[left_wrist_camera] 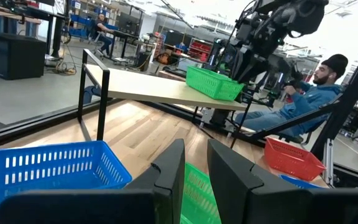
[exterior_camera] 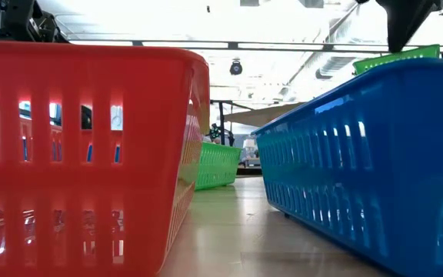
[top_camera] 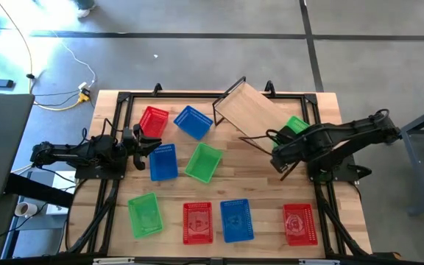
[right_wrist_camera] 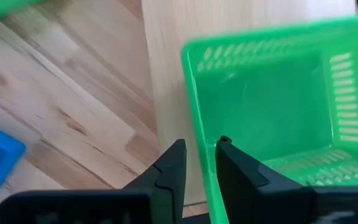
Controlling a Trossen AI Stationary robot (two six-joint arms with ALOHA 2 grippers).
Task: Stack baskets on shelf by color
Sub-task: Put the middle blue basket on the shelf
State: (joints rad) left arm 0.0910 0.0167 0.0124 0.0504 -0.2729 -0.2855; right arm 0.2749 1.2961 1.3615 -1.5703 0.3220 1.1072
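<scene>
Although one green basket (top_camera: 297, 124) already sits on the shelf (top_camera: 250, 107), nearly all of the job is left. That basket rests at the shelf's right end, and the right tool (right_wrist_camera: 196, 163) is at its near wall, one finger inside the rim and one outside. The fingers are parted only narrowly; whether they pinch the wall or have just let go cannot be told.

The shelf itself stands askew at the back of the bench (top_camera: 263, 191), and it holds nothing else that can be seen.

Eight baskets lie loose on the bench. Near the back left are a red one (top_camera: 153, 121) and a blue one (top_camera: 193, 121), with another blue (top_camera: 163, 163) and a green (top_camera: 203, 163) just in front of them. Along the front edge run a green (top_camera: 145, 214), a red (top_camera: 198, 222), a blue (top_camera: 235, 220) and a red (top_camera: 299, 224).

The left tool (top_camera: 147, 145) hovers at the bench's left side, beside the blue and red baskets, empty, its fingers a slight gap apart.

So no colour stack is built yet: green has its first basket placed, while red and blue have none on the shelf.
</scene>
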